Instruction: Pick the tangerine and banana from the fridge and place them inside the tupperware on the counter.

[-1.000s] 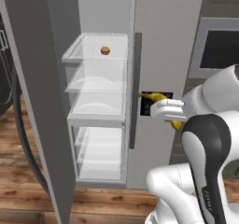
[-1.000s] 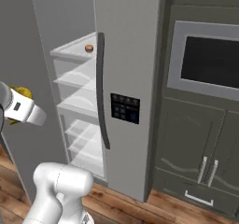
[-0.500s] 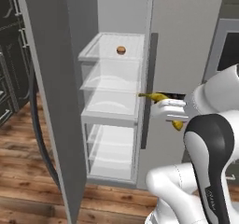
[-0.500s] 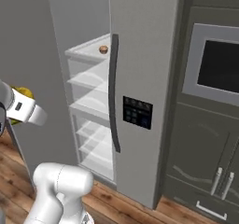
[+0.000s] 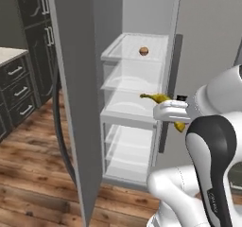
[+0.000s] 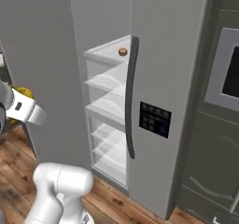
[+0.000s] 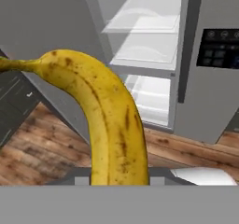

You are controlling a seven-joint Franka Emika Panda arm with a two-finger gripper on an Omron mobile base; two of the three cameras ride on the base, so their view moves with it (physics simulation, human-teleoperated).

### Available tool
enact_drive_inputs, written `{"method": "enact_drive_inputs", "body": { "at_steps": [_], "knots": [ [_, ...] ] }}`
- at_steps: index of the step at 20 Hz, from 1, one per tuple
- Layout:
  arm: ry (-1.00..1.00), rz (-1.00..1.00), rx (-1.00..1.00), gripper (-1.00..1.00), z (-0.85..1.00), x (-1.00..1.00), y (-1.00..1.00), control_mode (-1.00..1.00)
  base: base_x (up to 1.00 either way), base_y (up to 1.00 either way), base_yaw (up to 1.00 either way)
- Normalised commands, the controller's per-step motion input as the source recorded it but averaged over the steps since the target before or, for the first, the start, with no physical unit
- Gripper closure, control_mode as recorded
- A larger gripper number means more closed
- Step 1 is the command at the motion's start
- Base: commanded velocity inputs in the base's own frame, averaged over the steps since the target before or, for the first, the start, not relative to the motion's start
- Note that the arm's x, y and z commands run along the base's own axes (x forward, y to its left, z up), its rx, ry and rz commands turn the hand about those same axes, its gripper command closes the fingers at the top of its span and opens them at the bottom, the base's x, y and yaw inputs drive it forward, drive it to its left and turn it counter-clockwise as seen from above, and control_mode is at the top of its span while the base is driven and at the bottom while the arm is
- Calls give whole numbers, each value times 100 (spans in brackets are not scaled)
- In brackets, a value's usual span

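Holding the banana (image 7: 109, 120), the gripper (image 5: 171, 111) is clamped across the fruit's middle, out in front of the open fridge (image 5: 142, 79) at about the height of its middle shelf. In the left base view the arm's white forearm runs roughly level toward the fridge, with the banana's stem pointing left and its other tip hanging below the hand. In the hand view the banana arches up from the bottom edge, stem to the left. On the upper shelf (image 5: 137, 48) sits the tangerine (image 5: 144, 51), well apart from the gripper, also visible from the right (image 6: 123, 52).
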Motion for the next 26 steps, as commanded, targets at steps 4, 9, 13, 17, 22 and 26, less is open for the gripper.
{"method": "enact_drive_inputs", "body": {
  "at_steps": [4,9,13,17,22,26],
  "knots": [
    [0,0,0,100,0,0,0,100,-66,24,100],
    [0,0,0,100,0,0,0,100,-52,27,100],
    [0,0,0,100,0,0,0,100,-52,26,100],
    [0,0,0,100,0,0,0,100,-40,24,100],
    [0,0,0,100,0,0,0,100,19,6,90],
    [0,0,0,100,0,0,0,100,70,-32,32]
  ]
}}
